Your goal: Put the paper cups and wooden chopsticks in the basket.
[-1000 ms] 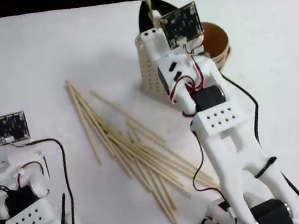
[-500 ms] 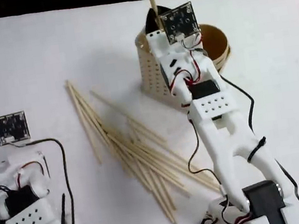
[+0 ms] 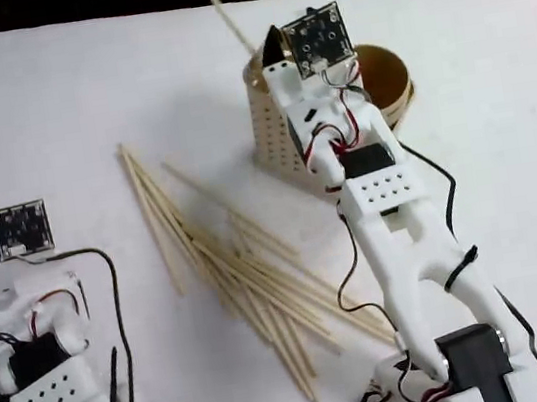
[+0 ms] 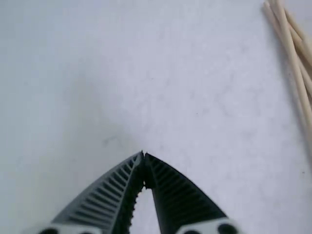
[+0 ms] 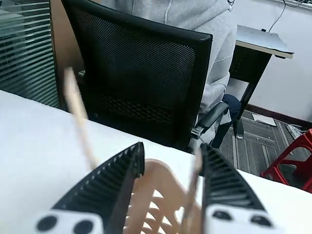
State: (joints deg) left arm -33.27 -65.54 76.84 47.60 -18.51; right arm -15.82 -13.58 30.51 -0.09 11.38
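The perforated beige basket stands at the table's back middle, and its rim lies just under my right gripper. That gripper hangs open over the basket with nothing between its fingers. One wooden chopstick leans out of the basket toward the back left, blurred in the right wrist view. Another stick rests beside one finger. A brown paper cup lies in the right part of the basket. Several chopsticks are scattered mid-table. My left gripper is shut over bare table, chopstick ends off to one side.
The left arm sits at the table's front left corner. The right arm stretches from the front right to the basket, beside the pile's right end. A black office chair stands beyond the table's far edge.
The right arm pushed forward over the basket with an upright chopstick. That chopstick has now tipped over to the back left, free of the open gripper. The left arm stayed still.
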